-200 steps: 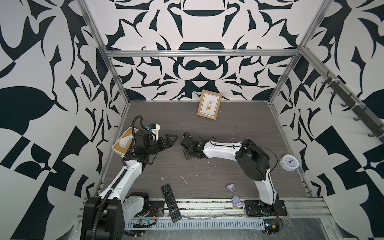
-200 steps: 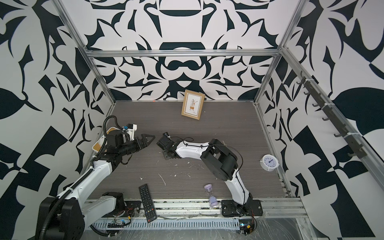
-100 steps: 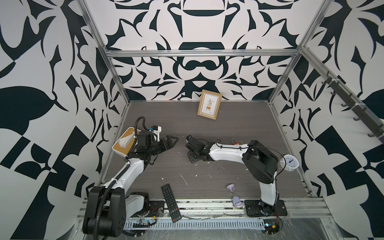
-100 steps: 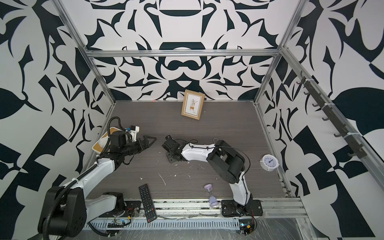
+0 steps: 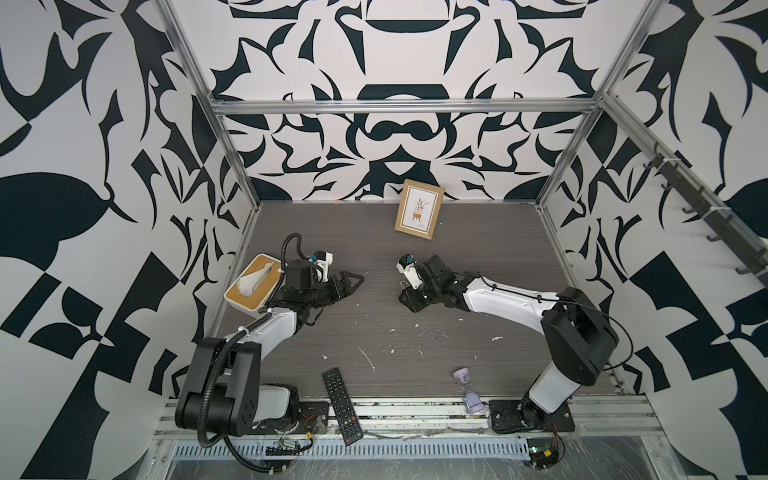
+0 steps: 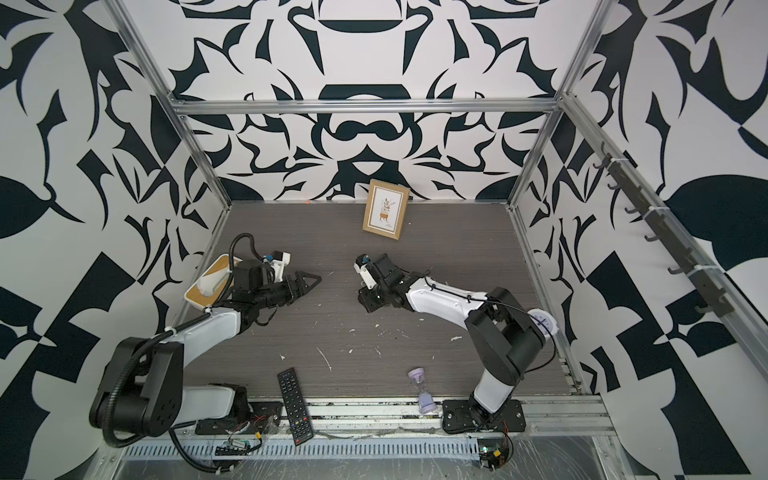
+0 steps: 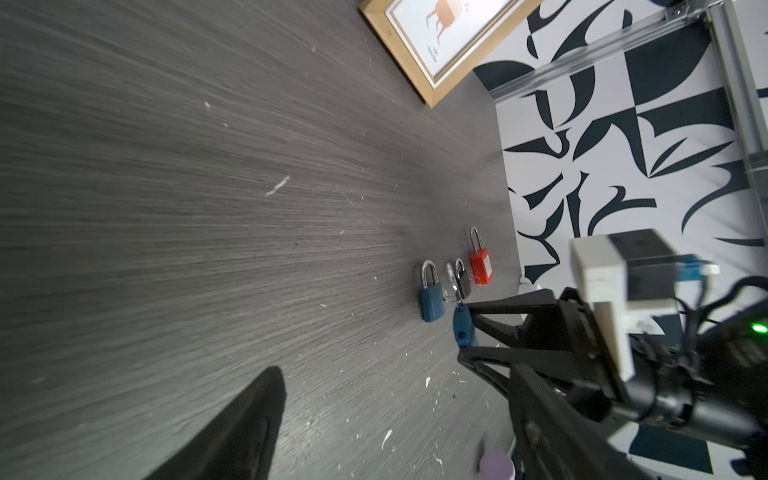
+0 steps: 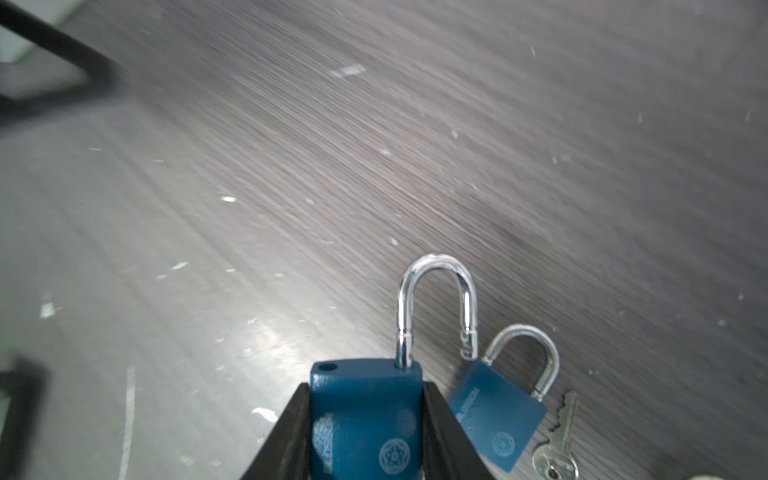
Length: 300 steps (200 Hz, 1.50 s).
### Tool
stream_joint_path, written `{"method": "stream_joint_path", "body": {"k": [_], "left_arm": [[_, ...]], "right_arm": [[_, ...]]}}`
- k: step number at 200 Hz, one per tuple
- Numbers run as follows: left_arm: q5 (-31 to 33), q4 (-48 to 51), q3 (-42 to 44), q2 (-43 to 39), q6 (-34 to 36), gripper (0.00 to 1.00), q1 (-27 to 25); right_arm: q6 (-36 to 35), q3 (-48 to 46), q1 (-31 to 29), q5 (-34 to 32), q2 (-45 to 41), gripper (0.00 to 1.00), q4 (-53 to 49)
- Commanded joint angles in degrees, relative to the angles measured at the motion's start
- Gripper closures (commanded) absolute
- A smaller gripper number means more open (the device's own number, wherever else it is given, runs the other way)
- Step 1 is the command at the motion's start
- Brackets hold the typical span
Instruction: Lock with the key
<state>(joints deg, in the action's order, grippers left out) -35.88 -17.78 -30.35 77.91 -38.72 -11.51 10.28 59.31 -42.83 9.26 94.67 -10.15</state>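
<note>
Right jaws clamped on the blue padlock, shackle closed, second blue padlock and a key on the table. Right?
Not the shackle. The right gripper has its jaws clamped on the blue padlock, but its shackle is open: the free end hangs clear of the body. The second blue padlock and key are on the table. The right wrist view shows it.

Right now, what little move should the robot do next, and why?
Probably bring the empty, open left jaws across to the blue padlock held in the right jaws: its shackle stands popped up, free end off the hole, so it needs swinging and pressing in.
</note>
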Motion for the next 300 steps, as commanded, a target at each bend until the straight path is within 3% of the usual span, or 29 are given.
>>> {"method": "stream_joint_path", "body": {"k": [1, 19, 59, 108, 139, 231, 300], "left_arm": [[-1.46, -4.54, -1.52, 3.44, -3.15, 0.14, -3.41], [-2.10, -6.92, -2.77, 7.00, -5.69, 0.20, -5.85], [-3.43, -15.86, -4.28, 11.42, -11.74, 0.21, -8.93], [-4.33, -18.08, -7.66, 14.45, -14.35, 0.21, -12.03], [-4.38, -18.08, -8.77, 16.55, -14.82, 0.27, -14.27], [-5.52, -18.29, -10.68, 18.56, -15.68, 0.63, -15.50], [-5.69, -17.74, -11.40, 19.13, -15.38, 0.82, -15.90]], "right_arm": [[-4.42, -0.73, -0.79, 2.41, -3.49, 1.00, 2.73], [-5.76, -1.12, -1.27, 1.62, -4.85, 1.00, 3.32], [-7.73, 0.70, -3.83, -0.24, -5.33, 1.00, 1.08], [-9.31, 3.16, -7.10, -5.29, -4.02, 1.00, -1.03], [-9.74, 3.62, -7.54, -6.65, -4.84, 1.00, -0.57], [-10.38, 4.22, -7.57, -10.37, -5.36, 1.00, -1.02], [-10.55, 4.15, -7.66, -10.40, -5.96, 1.00, -0.68]]}}
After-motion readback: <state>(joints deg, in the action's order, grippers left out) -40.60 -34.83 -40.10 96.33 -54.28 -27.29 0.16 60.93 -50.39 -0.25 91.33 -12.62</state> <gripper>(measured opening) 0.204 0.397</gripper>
